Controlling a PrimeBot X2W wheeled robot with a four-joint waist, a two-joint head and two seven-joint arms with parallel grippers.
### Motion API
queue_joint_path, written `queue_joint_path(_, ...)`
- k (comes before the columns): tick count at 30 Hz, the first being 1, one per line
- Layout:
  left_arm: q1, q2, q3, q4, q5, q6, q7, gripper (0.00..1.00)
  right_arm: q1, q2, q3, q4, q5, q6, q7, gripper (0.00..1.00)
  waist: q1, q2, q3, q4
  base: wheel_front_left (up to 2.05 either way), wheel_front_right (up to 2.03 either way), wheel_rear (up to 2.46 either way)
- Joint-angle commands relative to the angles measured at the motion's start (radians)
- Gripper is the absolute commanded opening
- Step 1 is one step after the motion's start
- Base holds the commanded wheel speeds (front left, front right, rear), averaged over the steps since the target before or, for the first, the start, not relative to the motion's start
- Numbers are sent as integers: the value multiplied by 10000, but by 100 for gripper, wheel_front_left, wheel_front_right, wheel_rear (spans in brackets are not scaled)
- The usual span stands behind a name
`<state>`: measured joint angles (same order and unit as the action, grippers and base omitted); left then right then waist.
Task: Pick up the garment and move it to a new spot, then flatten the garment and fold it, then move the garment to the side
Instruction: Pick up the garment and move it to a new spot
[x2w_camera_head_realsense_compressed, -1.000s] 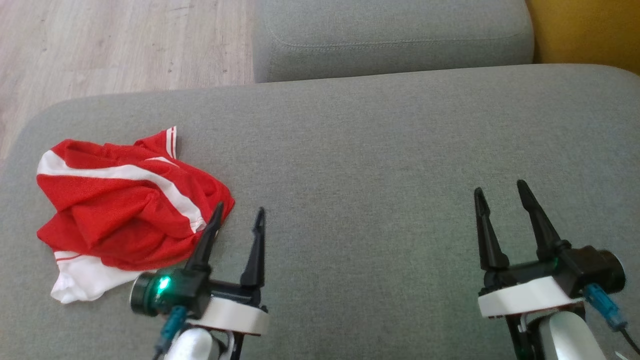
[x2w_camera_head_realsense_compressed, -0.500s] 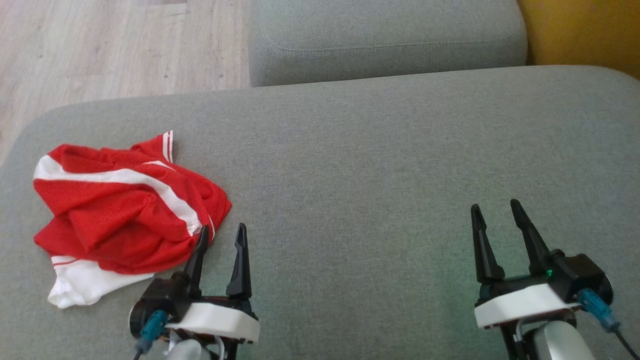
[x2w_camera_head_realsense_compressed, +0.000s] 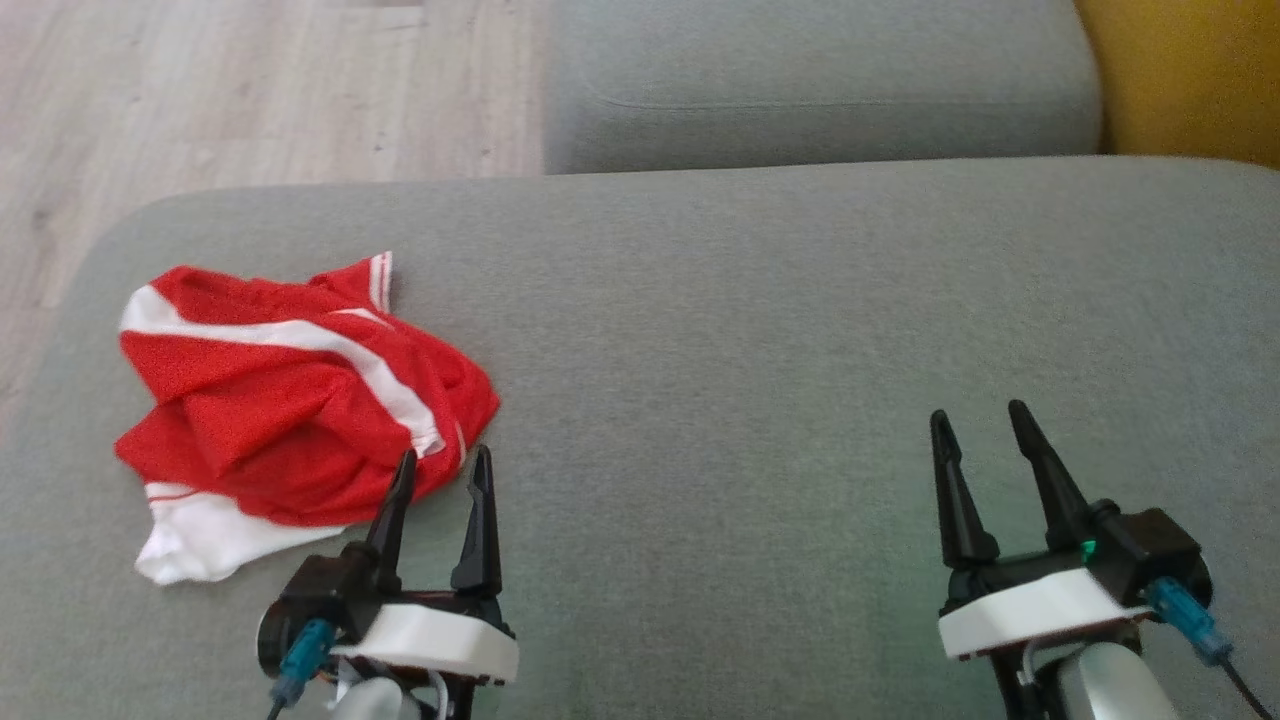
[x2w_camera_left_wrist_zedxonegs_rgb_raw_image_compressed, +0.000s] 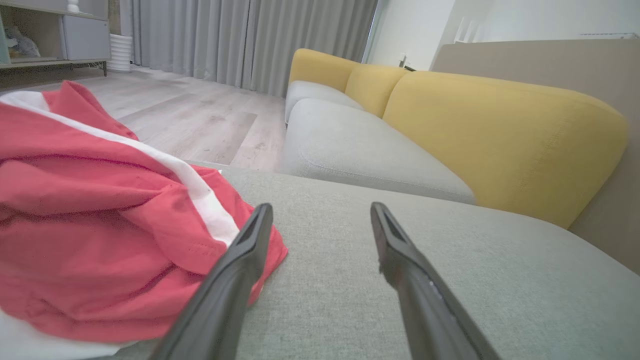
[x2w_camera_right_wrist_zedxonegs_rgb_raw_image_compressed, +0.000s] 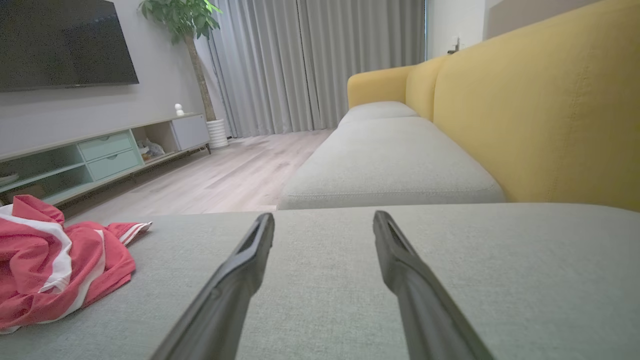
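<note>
- Head view: I'm leaning over a big grey sofa cushion (x2w_camera_head_realsense_compressed: 750, 330), with pale wood floor (x2w_camera_head_realsense_compressed: 250, 90) past its far edge and a strip of yellow backrest (x2w_camera_head_realsense_compressed: 1190, 70) top right. The garment (x2w_camera_head_realsense_compressed: 290, 400), a red jersey with white stripes, sits in a crumpled heap on the left end of the cushion.
- My left gripper (x2w_camera_head_realsense_compressed: 445, 455) is right at the heap's near right corner. Its fingers are spread fully and it's got nothing in them. One fingertip overlaps the red hem and the other is over bare cushion.
- My right gripper (x2w_camera_head_realsense_compressed: 978, 412) is well away on the right side, also parted and empty, with plain cushion under it.
- Left wrist view: the red fabric bulges up on the left side. One finger of the gripper (x2w_camera_left_wrist_zedxonegs_rgb_raw_image_compressed: 321, 207) lies across the hem's edge and the other points over grey cloth. Honestly can't tell if that finger is touching the fabric or just above it. There's a corner of the red cloth showing between the two.
- Right wrist view: TV (x2w_camera_right_wrist_zedxonegs_rgb_raw_image_compressed: 60, 40), plant (x2w_camera_right_wrist_zedxonegs_rgb_raw_image_compressed: 185, 20) and curtains (x2w_camera_right_wrist_zedxonegs_rgb_raw_image_compressed: 320, 60) are in the background. The jersey is far off to the left, and there's only cushion between my open fingers (x2w_camera_right_wrist_zedxonegs_rgb_raw_image_compressed: 250, 265).
- Progress check: I'd say basically zero so far. The garment hasn't been lifted and it's all bunched up. So the pickup, the move to a new spot, flattening, folding and shifting it aside are all left. The left gripper looks lined up for the first grab.
</note>
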<state>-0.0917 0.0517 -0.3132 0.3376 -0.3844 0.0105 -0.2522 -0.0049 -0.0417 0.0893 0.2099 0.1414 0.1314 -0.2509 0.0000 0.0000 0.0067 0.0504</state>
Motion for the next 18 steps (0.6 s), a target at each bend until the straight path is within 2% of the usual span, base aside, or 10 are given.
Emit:
queue_joint_path(1, -276, -13, 402, -273, 118, 83, -95, 100, -170, -85, 329, -338, 77, -7, -109, 100, 0, 0, -69, 297, 0, 0, 0)
queue_joint_path(18, 43, -14, 843, -84, 384, 189, -95, 100, 32, -85, 1242, -341, 279, -7, -109, 100, 0, 0, -382, 2250, 0, 0, 0)
